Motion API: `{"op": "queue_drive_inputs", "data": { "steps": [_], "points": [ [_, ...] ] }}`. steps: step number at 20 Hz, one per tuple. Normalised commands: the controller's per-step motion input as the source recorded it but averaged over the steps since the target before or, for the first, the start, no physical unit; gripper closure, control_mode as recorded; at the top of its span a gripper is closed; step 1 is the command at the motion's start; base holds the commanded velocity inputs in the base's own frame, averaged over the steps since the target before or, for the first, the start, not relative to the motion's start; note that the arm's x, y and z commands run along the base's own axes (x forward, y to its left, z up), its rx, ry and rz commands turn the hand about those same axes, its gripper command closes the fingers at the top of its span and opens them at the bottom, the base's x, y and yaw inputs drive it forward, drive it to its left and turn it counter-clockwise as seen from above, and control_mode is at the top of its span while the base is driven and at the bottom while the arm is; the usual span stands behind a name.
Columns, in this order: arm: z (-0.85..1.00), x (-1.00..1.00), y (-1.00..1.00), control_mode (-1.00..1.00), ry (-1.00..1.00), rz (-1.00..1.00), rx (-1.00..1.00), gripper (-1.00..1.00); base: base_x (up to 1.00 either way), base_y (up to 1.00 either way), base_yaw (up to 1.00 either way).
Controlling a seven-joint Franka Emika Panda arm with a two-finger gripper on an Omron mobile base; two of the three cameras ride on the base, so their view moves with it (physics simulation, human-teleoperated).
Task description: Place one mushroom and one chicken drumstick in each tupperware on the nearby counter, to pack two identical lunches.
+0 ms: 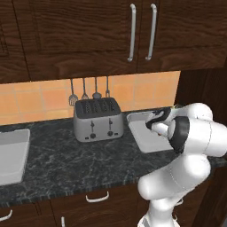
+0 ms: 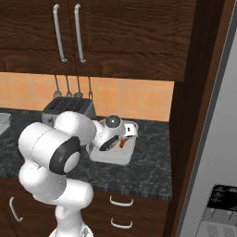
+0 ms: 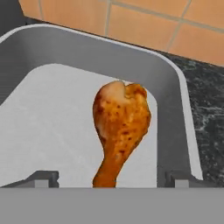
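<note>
Inside the tupperware (image 3: 170,87) lies a drumstick (image 3: 120,127); toaster (image 1: 98,119) nearby.

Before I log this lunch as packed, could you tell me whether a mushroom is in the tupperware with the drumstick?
No: in the hand view the tupperware holds just the chicken drumstick.

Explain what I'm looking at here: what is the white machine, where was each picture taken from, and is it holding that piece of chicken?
The white machine is a robot arm in a rendered kitchen. Two pictures come from cameras behind it, left and right; the third looks along its gripper. On the dark counter stand a toaster and a grey container below the gripper; another container sits far left. A chicken drumstick lies in the container under the hand. The jaws stand wide, each fingertip clear of the drumstick, so nothing is held. I see no mushroom there.
</note>
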Motion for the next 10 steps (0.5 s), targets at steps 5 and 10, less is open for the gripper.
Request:
{"op": "queue_drive_inputs", "data": {
  "steps": [5, 10],
  "points": [
    [1.0, -0.69, 0.51, -1.0, -0.12, 0.0, -0.06, -1.0, 0.0, 0.0, 0.0],
    [1.0, -0.61, 0.3, -1.0, -0.03, -0.1, 0.01, -1.0, 0.0, 0.0, 0.0]
  ]
}}
